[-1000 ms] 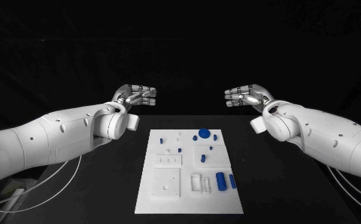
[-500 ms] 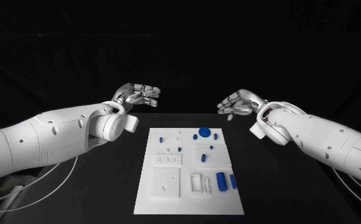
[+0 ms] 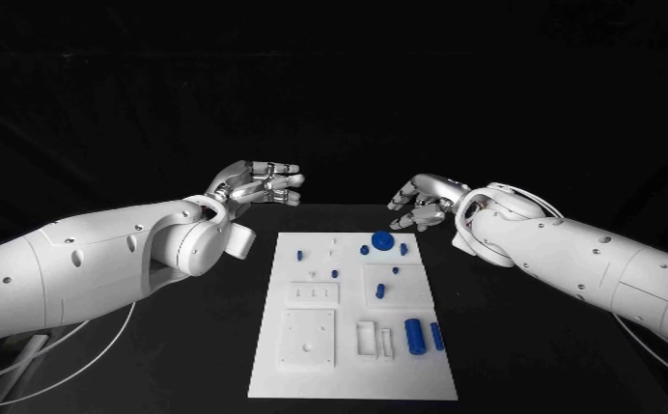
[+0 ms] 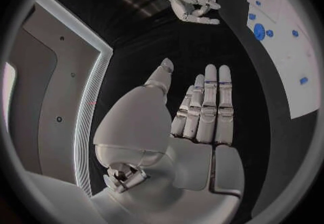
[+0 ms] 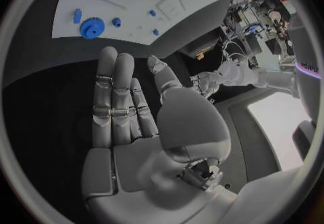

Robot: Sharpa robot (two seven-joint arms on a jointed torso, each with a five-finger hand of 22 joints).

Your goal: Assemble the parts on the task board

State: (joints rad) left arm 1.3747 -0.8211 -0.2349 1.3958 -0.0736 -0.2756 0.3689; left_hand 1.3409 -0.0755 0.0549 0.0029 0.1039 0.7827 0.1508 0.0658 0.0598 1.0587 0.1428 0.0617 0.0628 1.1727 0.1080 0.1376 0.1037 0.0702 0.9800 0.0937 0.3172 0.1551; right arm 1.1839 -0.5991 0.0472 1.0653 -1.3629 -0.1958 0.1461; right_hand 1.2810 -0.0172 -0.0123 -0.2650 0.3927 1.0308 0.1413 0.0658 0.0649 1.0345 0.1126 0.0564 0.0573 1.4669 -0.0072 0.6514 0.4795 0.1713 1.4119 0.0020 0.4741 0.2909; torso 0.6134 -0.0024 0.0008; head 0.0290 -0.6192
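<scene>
Board (image 3: 318, 375): lying flat mid-table. Blue parts spreading over it from the near cylinder (image 3: 413, 333) to the far round disc (image 3: 381, 238), all within reach. Right hand (image 3: 422, 202): hovering just beyond the disc, fingers apart, holding nothing, probably positioning to pick. Left hand (image 3: 261, 183): hanging past the far-left corner, released, empty.

Looks like a robotics lab. Black table (image 3: 515, 337) under dark backdrop, white task board (image 3: 314, 375) laid out like a test fixture. Cluttered bench with cables and equipment (image 5: 260, 16) in the right wrist view, lit wall panel strip (image 4: 91, 105) in the left.
</scene>
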